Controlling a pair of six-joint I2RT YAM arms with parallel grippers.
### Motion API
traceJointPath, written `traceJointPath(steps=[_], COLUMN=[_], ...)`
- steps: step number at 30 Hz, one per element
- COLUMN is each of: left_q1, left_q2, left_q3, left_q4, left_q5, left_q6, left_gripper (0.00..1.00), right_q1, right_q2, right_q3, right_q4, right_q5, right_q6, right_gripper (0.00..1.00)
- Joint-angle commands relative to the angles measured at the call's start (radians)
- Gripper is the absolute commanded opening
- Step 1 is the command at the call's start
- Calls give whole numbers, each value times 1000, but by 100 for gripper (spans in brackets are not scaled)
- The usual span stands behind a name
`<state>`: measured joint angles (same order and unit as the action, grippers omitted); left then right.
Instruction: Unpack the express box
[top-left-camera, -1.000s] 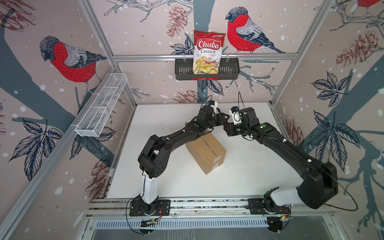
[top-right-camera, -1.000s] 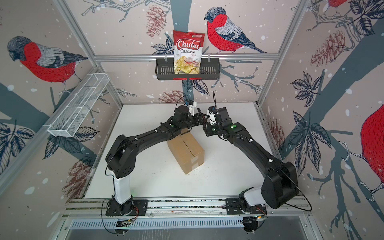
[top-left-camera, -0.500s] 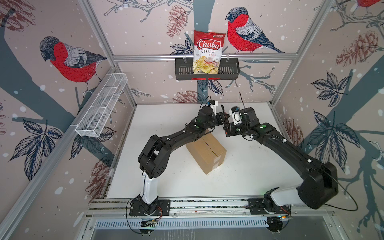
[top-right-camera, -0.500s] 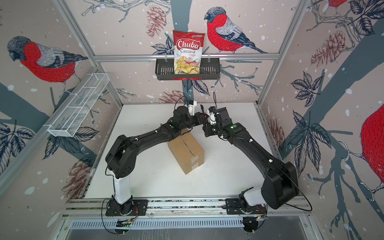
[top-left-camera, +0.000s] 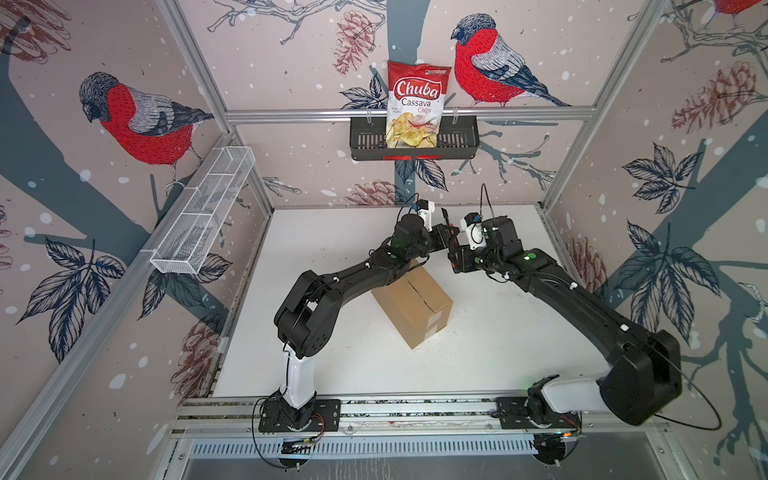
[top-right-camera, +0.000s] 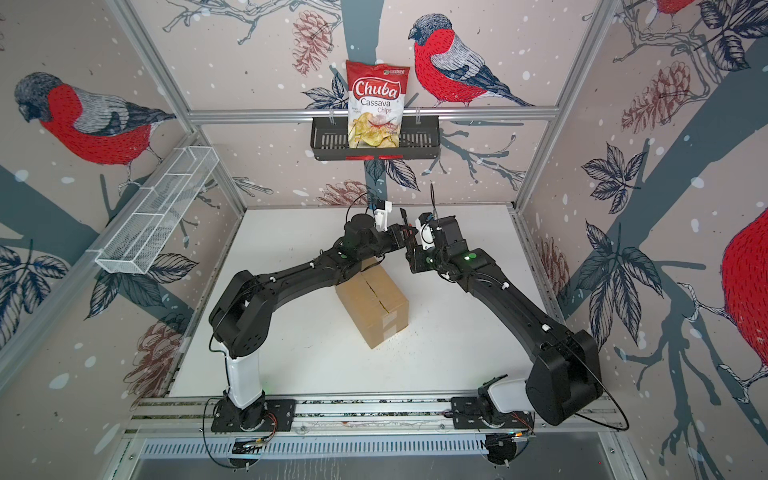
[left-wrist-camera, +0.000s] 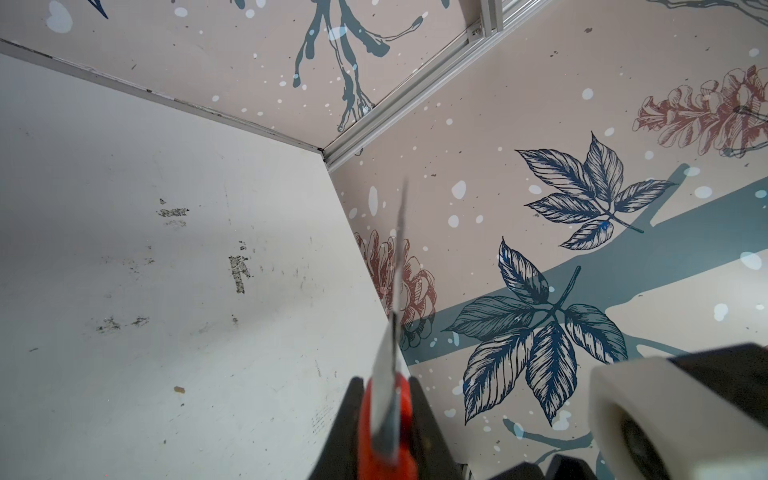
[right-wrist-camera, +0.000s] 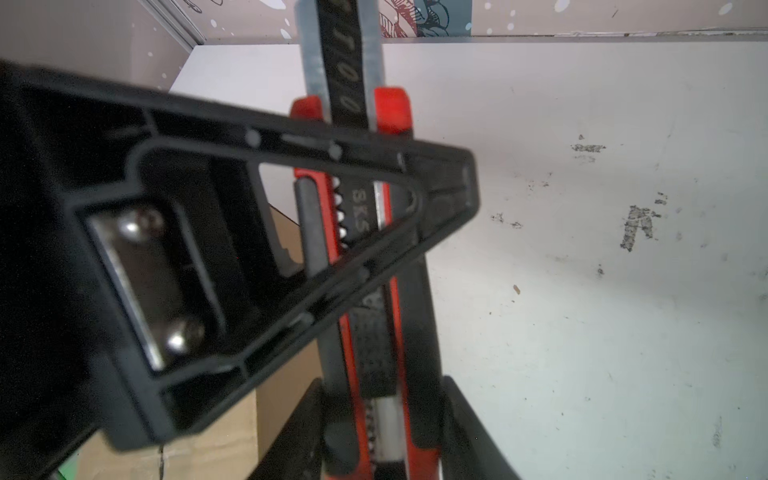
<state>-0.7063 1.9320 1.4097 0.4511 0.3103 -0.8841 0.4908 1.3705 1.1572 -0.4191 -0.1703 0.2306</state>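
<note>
express box (top-left-camera: 411, 307): shut, taped seam up, skewed mid-table (top-left-camera: 498, 332); bare surface along your near and right edges (far end under the left arm) | left gripper (left-wrist-camera: 386, 399): clenched on utility knife (left-wrist-camera: 384, 374), blade out, raised beyond the box's far end | right gripper (right-wrist-camera: 374, 436): flanks the handle; you cannot tell its grip

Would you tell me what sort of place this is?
Most likely a purpose-built robot test cell: an aluminium frame with bullfinch wallpaper encloses it, a left arm and right arm are bolted to a front rail, and a cardboard box sits on the white tabletop.
</note>
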Motion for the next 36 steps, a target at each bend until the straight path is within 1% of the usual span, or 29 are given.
traceJointPath(steps=[1,3,5,8,10,13,16,20,22,26,30,36], left_q1=[8,12,16,20,24,34,44,49,50,54,54,54], left_q2=[-8,-14,-22,-34,-40,-46,-47,-50,-53,-53,-34,0], left_q3=[-9,-16,-17,-19,-20,-23,-22,-27,-40,-74,-83,-84], left_q4=[53,72,78,85,96,131,174,251,301,425,532,644], left_q5=[-11,-8,-7,-11,-15,-19,-19,-23,-29,-48,-53,-47], left_q6=[-8,-16,-19,-19,-21,-37,-61,-103,-129,-208,-292,-398], left_gripper=[0,0,0,0,0,0,0,0,0,0,0,0], right_q1=[-6,-11,-17,-36,-46,-54,-78,-115,-129,-156,-165,-166], right_q2=[-18,-27,-35,-44,-49,-78,-126,-204,-236,-281,-272,-198], right_q3=[-7,-20,-32,-51,-59,-84,-135,-221,-261,-369,-429,-416], right_q4=[60,79,97,126,138,162,228,376,462,702,899,1024], right_q5=[-26,-40,-54,-87,-122,-142,-188,-278,-297,-333,-349,-387], right_q6=[26,38,51,71,82,105,160,280,348,535,656,725], right_gripper=[48,58,65,68,69,71,72,70,70,70,70,70])
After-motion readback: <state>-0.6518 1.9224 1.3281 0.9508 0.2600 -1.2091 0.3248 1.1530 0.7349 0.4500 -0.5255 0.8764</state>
